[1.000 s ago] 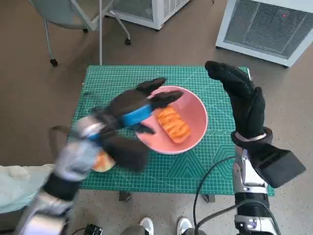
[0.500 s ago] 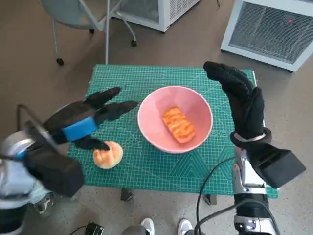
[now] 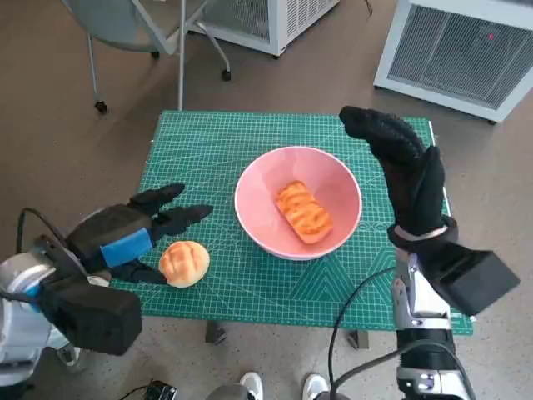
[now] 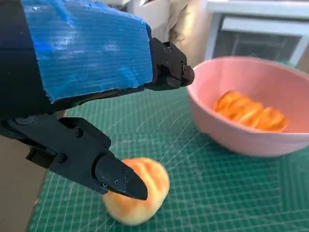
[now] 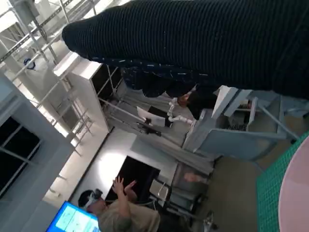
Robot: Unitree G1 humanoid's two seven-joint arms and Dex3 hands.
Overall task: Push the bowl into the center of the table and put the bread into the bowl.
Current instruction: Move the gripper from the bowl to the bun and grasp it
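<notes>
So the left hand [image 3: 125,237] has pulled back from over the bowl [image 3: 298,202] since a second ago and now sits at the near left part of the worktop [image 3: 208,142], right beside a round bun [image 3: 184,263]. It's holding nothing: fingers spread, one dark fingertip [image 4: 118,181] just beside the bun, though whether it touches is hard to tell. The bowl and the bread inside it haven't budged.

The pink bowl sits about mid-worktop, and a ridged, orange-brown glazed bread [image 3: 301,211] lies at its bottom. The bun is outside the bowl, off its near left side and clear of the rim, with bare mat between them.

The right hand [image 3: 408,167] is raised just off the bowl's right side, fingers stretched out with nothing in them, not touching the rim.

Around the bowl: a white slatted appliance [image 3: 462,46] on the floor beyond it to the right, another white unit [image 3: 271,17] and chair legs [image 3: 179,50] beyond it to the left. The right wrist view catches a person [image 5: 118,210] far off with a hand up.

Textures: the bowl is smooth and matte, the mat is green with a white grid, the bun is soft, golden and domed, the left hand wears shiny blue tape, and the glove is knitted.
</notes>
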